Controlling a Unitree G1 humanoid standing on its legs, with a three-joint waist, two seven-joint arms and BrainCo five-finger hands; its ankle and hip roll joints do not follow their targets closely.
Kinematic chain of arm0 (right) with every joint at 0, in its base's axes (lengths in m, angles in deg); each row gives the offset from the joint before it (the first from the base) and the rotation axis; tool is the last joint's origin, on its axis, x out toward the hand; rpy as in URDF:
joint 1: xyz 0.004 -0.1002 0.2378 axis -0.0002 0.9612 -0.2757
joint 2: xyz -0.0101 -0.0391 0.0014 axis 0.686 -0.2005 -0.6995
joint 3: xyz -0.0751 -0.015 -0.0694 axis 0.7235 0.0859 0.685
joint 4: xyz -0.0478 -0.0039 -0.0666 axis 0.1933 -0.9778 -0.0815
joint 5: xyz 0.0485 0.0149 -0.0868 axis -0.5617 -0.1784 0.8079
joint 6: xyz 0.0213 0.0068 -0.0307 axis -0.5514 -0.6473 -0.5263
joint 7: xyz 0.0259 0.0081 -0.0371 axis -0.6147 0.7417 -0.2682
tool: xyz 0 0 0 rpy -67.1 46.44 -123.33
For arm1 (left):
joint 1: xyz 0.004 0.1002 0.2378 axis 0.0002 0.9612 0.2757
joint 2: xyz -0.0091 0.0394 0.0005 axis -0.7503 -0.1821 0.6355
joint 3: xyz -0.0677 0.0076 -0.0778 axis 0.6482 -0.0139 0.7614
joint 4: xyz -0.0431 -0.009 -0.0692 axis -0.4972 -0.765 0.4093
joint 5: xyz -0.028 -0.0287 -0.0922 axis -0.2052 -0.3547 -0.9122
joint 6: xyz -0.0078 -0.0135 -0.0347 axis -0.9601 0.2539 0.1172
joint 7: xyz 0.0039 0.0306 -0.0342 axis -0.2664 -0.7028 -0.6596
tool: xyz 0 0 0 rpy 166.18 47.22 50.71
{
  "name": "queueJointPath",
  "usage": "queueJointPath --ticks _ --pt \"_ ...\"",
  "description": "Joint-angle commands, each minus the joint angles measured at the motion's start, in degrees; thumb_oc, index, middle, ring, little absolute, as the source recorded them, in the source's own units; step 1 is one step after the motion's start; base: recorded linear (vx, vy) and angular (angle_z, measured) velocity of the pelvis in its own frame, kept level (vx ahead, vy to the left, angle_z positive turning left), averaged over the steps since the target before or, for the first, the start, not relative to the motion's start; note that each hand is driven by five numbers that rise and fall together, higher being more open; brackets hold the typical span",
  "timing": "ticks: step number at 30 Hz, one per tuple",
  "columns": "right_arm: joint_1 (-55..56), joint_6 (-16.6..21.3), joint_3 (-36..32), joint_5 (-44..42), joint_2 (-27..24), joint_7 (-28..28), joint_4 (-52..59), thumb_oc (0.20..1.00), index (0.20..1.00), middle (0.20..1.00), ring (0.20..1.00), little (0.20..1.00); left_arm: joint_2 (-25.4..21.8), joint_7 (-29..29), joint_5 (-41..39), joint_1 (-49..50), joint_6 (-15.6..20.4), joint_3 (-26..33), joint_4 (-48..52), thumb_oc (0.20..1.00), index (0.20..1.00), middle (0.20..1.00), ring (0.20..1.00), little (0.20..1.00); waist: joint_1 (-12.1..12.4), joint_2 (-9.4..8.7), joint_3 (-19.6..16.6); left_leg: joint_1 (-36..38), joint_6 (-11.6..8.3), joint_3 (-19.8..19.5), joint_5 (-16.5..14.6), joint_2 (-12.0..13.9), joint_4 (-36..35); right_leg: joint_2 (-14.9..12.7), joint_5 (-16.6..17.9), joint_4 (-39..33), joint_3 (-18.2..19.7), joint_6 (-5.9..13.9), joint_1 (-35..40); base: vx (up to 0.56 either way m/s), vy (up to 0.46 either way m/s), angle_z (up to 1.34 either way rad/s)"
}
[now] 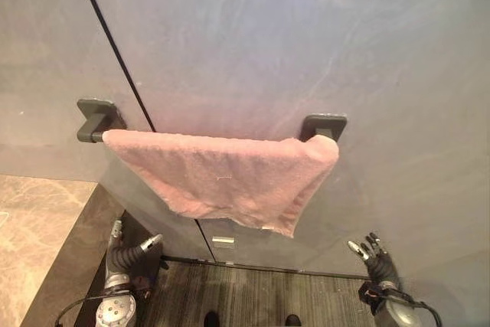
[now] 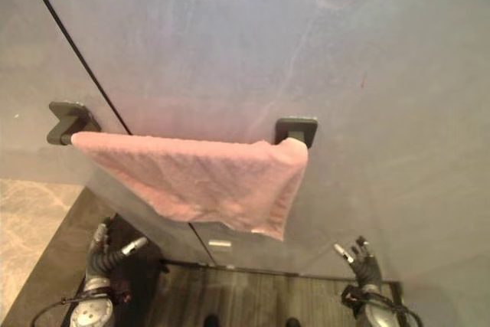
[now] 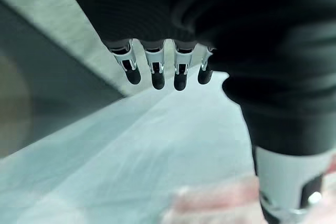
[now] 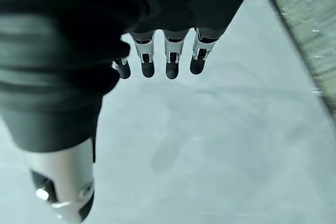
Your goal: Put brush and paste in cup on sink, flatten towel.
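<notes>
While both my left hand (image 1: 126, 258) and right hand (image 1: 375, 256) hang spread and empty below, the bunched pink towel (image 1: 230, 178) on its rail (image 1: 90, 136) awaits flattening, probably by raising both hands to it.

1. Towel bar (image 1: 98, 136): covered by the pink towel (image 1: 222, 178) between its brackets.
2. Left wrist view: towel (image 3: 210, 208) a blurred pink patch, cut by the edge.
3. Countertop (image 1: 38, 227): cut off at the frame's edge.

Left hand (image 1: 126, 256) low at the robot's left, fingers relaxed and empty, right hand (image 1: 377, 259) low at the right, fingers loosely spread, empty
</notes>
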Motion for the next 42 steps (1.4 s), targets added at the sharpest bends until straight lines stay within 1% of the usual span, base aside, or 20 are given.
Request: queueJointPath --ticks 1,3,4,6,7,8,10,11,14,16,17,18,20,24,31,34,35,37,40,42 --pt "-4.3 8.1 -2.1 8.2 0.4 4.4 6.4 1.0 1.0 1.0 1.0 1.0 -2.5 5.6 3.9 -1.4 4.8 5.2 5.0 1.0 1.0 1.0 1.0 1.0 0.2 -3.14 -0.4 -0.3 -2.09 0.8 -0.6 1.8 0.6 -5.6 4.0 0.1 1.1 3.74 -2.7 0.0 -0.001 -0.12" --pt "-3.9 9.1 -4.5 14.8 -1.4 6.2 11.6 1.0 1.0 1.0 1.0 1.0 -3.0 7.9 6.7 -1.1 5.6 8.1 8.5 1.0 1.0 1.0 1.0 1.0 0.1 -2.91 -0.4 -0.3 -2.15 0.9 -0.7 1.9 0.6 -5.5 3.9 0.1 1.3 3.73 -2.8 -0.01 -0.006 -0.1" --pt "-4.1 11.0 -6.7 19.9 -2.6 7.5 18.4 1.0 1.0 1.0 1.0 1.0 -3.9 11.6 11.8 -0.5 6.4 12.5 12.9 1.0 1.0 1.0 1.0 1.0 0.1 -2.7 -0.6 -0.4 -2.35 0.9 -0.8 2.0 0.6 -5.6 3.8 0.1 1.4 3.7 -2.9 0.0 -0.008 -0.04" --pt "-4.2 11.3 -6.7 20.6 -2.5 7.7 20.0 1.0 1.0 1.0 1.0 1.0 -3.6 12.2 12.4 -0.3 6.2 13.1 14.3 1.0 1.0 1.0 1.0 1.0 0.1 -2.7 -0.6 -0.4 -2.37 0.9 -0.8 2.0 0.6 -5.6 3.8 0.1 1.4 3.69 -2.9 0.0 0.0 0.0" --pt "-4.6 12.8 -7.3 24.5 -3.7 7.9 26.3 1.0 1.0 1.0 1.0 1.0 -4.3 15.1 16.1 0.3 6.4 16.2 18.2 1.0 1.0 1.0 1.0 1.0 0.4 -2.53 -0.6 -0.5 -2.49 0.9 -0.8 2.0 0.6 -5.7 3.8 0.1 1.4 3.67 -2.9 0.0 0.0 0.0" --pt "-4.5 12.8 -7.2 24.6 -3.7 7.9 26.5 1.0 1.0 1.0 1.0 1.0 -4.2 15.1 16.2 0.4 6.3 16.3 18.4 1.0 1.0 1.0 1.0 1.0 0.3 -2.53 -0.6 -0.5 -2.49 0.9 -0.8 2.0 0.6 -5.7 3.8 0.1 1.4 3.67 -2.9 0.0 0.0 0.0" --pt "-5.1 14.1 -7.3 31.3 -6.7 8.5 32.1 1.0 1.0 1.0 1.0 1.0 -6.6 16.9 22.0 1.1 6.7 19.2 21.9 1.0 1.0 1.0 1.0 1.0 0.7 -2.47 -0.6 -0.6 -2.58 0.9 -0.9 1.9 0.6 -5.6 3.8 0.1 1.5 3.67 -3.1 0.0 0.0 0.0" --pt "-5.0 14.0 -7.2 31.5 -6.7 8.7 32.2 1.0 1.0 1.0 1.0 1.0 -6.5 17.0 22.2 1.3 6.5 19.3 22.2 1.0 1.0 1.0 1.0 1.0 0.7 -2.47 -0.6 -0.5 -2.58 0.9 -0.9 1.9 0.6 -5.6 3.8 0.1 1.5 3.67 -3.1 -0.01 0.0 -0.03" --pt "-5.3 15.3 -7.5 41.8 -12.0 11.1 38.4 1.0 1.0 1.0 1.0 1.0 -10.0 18.2 29.1 3.3 7.1 21.3 25.7 1.0 1.0 1.0 1.0 1.0 1.0 -2.61 -0.7 -0.4 -2.7 0.9 -0.9 2.0 0.6 -5.8 3.9 0.1 1.3 3.89 -3.0 0.0 0.0 0.0" --pt "-5.6 15.3 -7.0 43.5 -13.6 11.2 39.5 1.0 1.0 1.0 1.0 1.0 -11.1 18.0 29.9 3.6 7.3 21.1 26.4 1.0 1.0 1.0 1.0 1.0 1.0 -2.66 -0.8 -0.4 -2.7 0.8 -0.9 1.9 0.6 -5.8 3.9 0.1 1.3 3.95 -2.9 0.0 0.001 0.04" --pt "-8.5 14.9 -3.3 50.1 -21.2 11.9 41.0 1.0 1.0 1.0 1.0 1.0 -19.4 16.2 36.1 4.1 7.5 18.7 28.4 1.0 1.0 1.0 1.0 1.0 1.3 -3.04 -0.9 -0.2 -2.62 0.9 -1.0 1.8 0.6 -5.9 4.2 0.1 1.3 4.32 -2.8 0.0 0.001 0.08" --pt "-10.2 14.9 -0.8 52.4 -24.3 12.3 40.9 1.0 1.0 1.0 1.0 1.0 -22.5 15.8 37.6 4.2 7.3 17.1 28.4 1.0 1.0 1.0 1.0 1.0 1.5 -3.18 -0.9 -0.2 -2.53 0.8 -0.9 1.7 0.6 -5.9 4.2 0.1 1.4 4.47 -2.7 0.0 0.0 0.06" --pt "-13.4 13.9 2.9 55.7 -29.5 11.7 40.7 1.0 1.0 1.0 1.0 1.0 -26.2 15.2 39.1 4.5 6.9 15.5 28.1 1.0 1.0 1.0 1.0 1.0 1.8 -3.42 -0.8 0.0 -2.46 0.7 -0.9 1.7 0.6 -5.9 4.4 0.1 1.4 4.64 -2.6 0.0 0.0 0.0" --pt "-21.8 12.9 10.4 58.6 -34.5 10.5 40.6 1.0 1.0 1.0 1.0 1.0 -30.0 14.6 40.7 4.0 7.0 14.0 28.0 1.0 1.0 1.0 1.0 1.0 2.2 -3.68 -0.5 0.2 -2.25 0.8 -0.9 1.6 0.6 -5.9 4.5 0.1 1.3 4.82 -2.6 0.01 0.004 0.02" --pt "-27.0 11.7 15.6 60.1 -36.6 8.2 38.5 1.0 1.0 1.0 1.0 1.0 -32.6 11.9 41.2 3.7 6.7 13.0 27.5 1.0 1.0 1.0 1.0 1.0 2.3 -3.8 -0.2 0.2 -2.08 0.8 -1.0 1.5 0.6 -5.9 4.6 0.1 1.4 4.91 -2.7 0.0 0.0 0.0" --pt "-29.7 10.7 18.2 60.9 -39.2 3.8 37.9 1.0 1.0 1.0 1.0 1.0 -32.9 8.7 40.4 4.0 6.5 12.4 26.7 1.0 1.0 1.0 1.0 1.0 2.5 -4.0 0.2 0.2 -2.02 0.7 -1.0 1.4 0.6 -6.0 4.6 0.1 1.7 4.84 -2.8 0.0 0.0 0.0" --pt "-30.1 10.5 18.5 60.7 -39.3 3.5 38.0 1.0 1.0 1.0 1.0 1.0 -32.7 8.6 40.4 4.0 6.5 12.6 26.7 1.0 1.0 1.0 1.0 1.0 2.4 -3.9 0.2 0.2 -2.01 0.8 -1.1 1.3 0.6 -6.0 4.6 0.1 1.8 4.85 -2.8 0.0 0.0 0.0" --pt "-32.2 10.5 19.5 59.3 -40.5 0.3 38.0 1.0 1.0 1.0 1.0 1.0 -32.6 6.2 40.0 4.4 6.5 12.2 25.8 1.0 1.0 1.0 1.0 1.0 2.4 -3.96 0.4 0.3 -1.94 0.9 -1.1 1.3 0.6 -6.0 4.6 0.1 1.8 4.82 -2.9 0.0 0.0 0.0" --pt "-31.8 10.5 19.4 58.9 -41.5 -0.9 37.6 1.0 1.0 1.0 1.0 1.0 -32.5 5.3 39.6 4.8 6.7 12.4 25.6 1.0 1.0 1.0 1.0 1.0 2.3 -3.93 0.5 0.3 -1.94 1.0 -1.2 1.3 0.6 -6.0 4.6 0.1 1.8 4.83 -2.9 0.0 0.0 0.0" --pt "-29.7 10.7 17.0 57.5 -43.7 -2.3 37.7 1.0 1.0 1.0 1.0 1.0 -33.3 3.2 39.3 6.0 7.0 12.8 25.2 1.0 1.0 1.0 1.0 1.0 2.0 -3.91 0.5 0.4 -1.89 1.1 -1.3 1.3 0.6 -6.0 4.6 0.1 1.8 4.87 -2.9 0.0 0.0 0.0"
